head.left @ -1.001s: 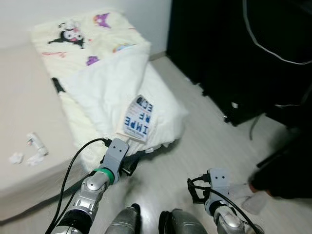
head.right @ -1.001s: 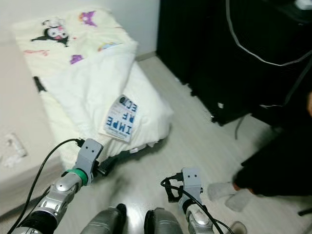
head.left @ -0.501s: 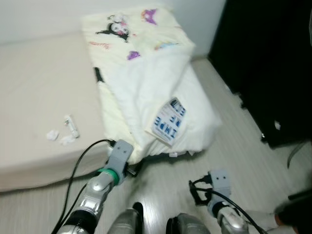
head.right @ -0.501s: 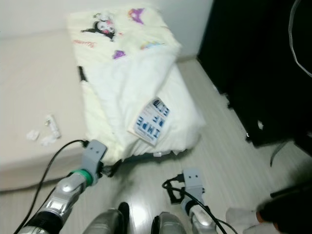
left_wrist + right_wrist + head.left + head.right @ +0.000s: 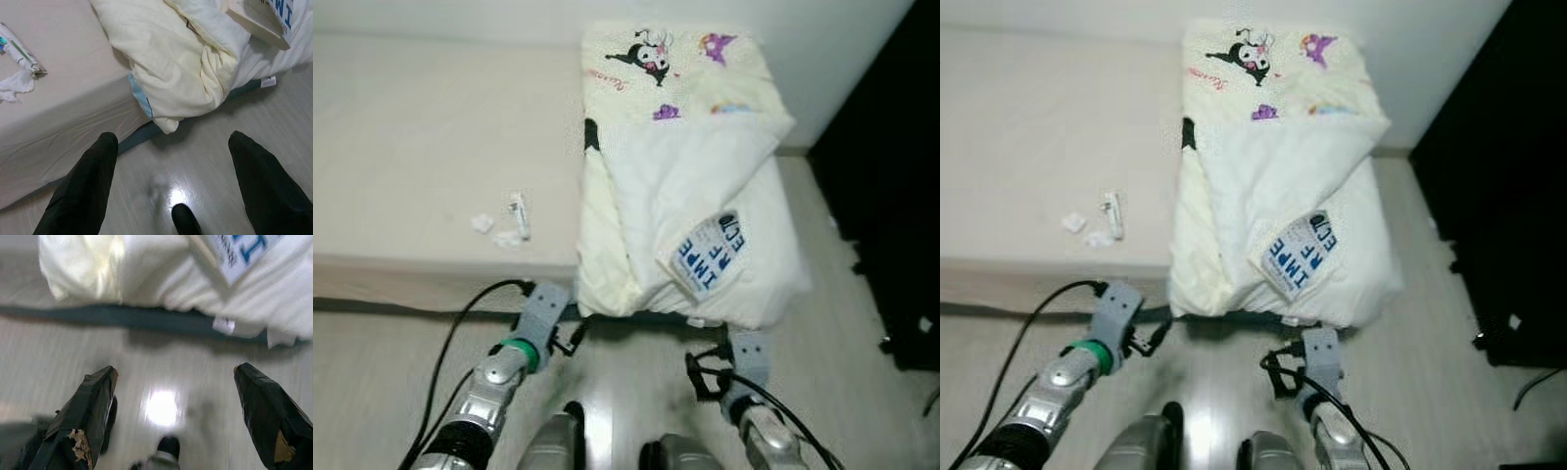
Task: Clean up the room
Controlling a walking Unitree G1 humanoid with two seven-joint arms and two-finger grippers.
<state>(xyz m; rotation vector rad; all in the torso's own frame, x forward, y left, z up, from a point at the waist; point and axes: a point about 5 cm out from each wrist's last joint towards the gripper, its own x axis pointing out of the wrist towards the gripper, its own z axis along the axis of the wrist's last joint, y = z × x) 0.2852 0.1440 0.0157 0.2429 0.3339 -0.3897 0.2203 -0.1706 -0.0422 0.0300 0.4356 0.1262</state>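
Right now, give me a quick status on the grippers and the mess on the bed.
Left gripper open, low over the floor at the bed's edge. Right gripper open, empty. Book lies on the white blanket; wrapper and tissue scraps on the mattress. Nothing blocking.

My left arm (image 5: 484,392) is ribbed silver metal with a bright green ring at the wrist, topped by a grey block with two small dark screw holes, and a black cable loops off it. My right arm (image 5: 756,431) is the same silver with a matching grey block and a coiled black cable. My fingers (image 5: 88,406) are long, black and tapering, one with tan scuffing at its edge.
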